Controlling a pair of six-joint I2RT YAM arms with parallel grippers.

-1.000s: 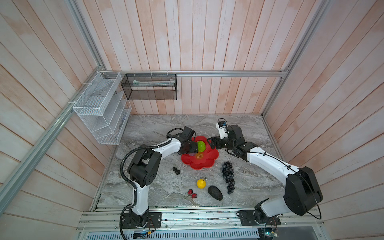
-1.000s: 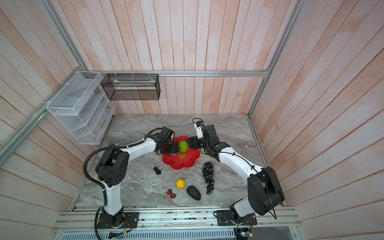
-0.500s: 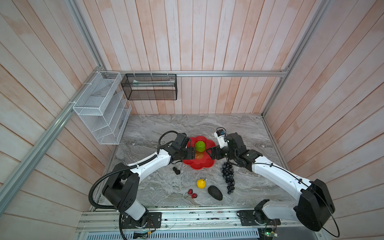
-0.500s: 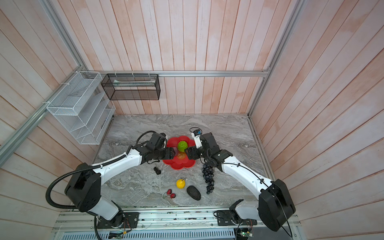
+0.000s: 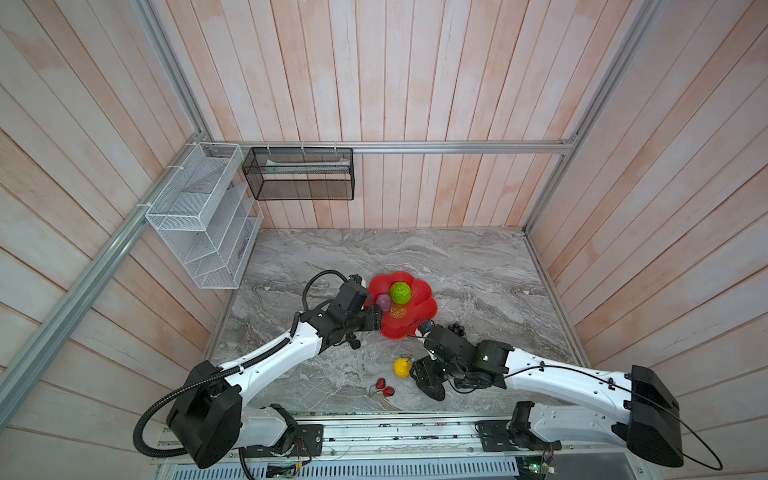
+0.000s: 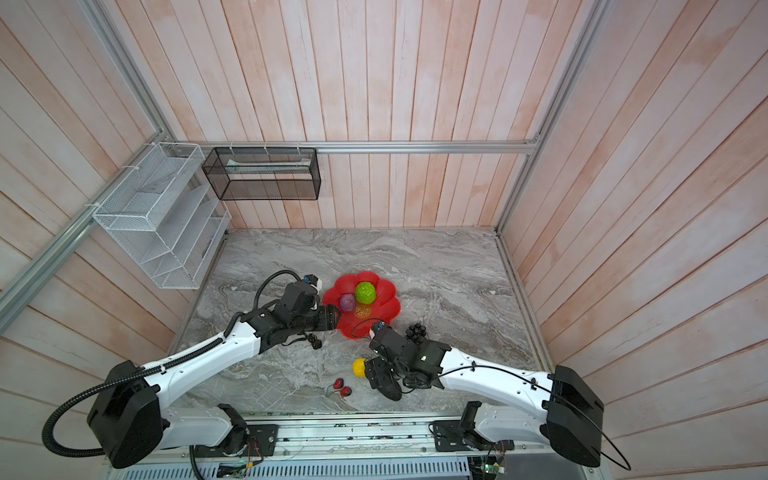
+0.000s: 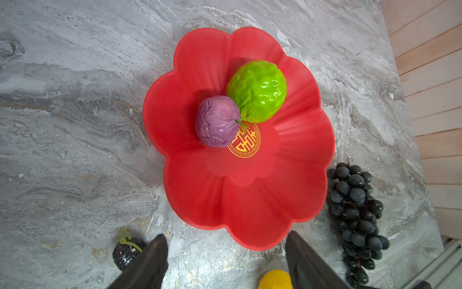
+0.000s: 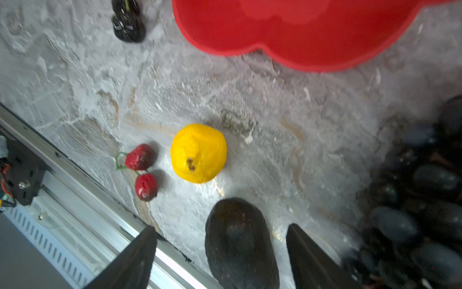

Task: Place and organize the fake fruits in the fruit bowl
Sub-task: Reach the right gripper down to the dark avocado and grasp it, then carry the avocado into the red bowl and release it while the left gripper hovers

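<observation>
The fruit bowl stands about in the middle of the desk. Inside it lie two fruits that touch each other: the bumpy green ball and the purple round fruit, and the purple one covers a part of the gold emblem. The other fruits are on the desk, outside the bowl. The dark grape bunch lies just beside the bowl's rim on the right arm's side; in both top views this arm hides most of it. The small dark berries lie near the rim on the left arm's side. Toward the front edge are the yellow lemon-like fruit, the two red cherries just beside it, and the dark avocado. The left end effector is released and carries nothing; its fingers are spread above the near rim of the bowl. The right end effector is also released: its fingers stand on both sides of the avocado, with a gap to it on each side, so it is not grasped.
</observation>
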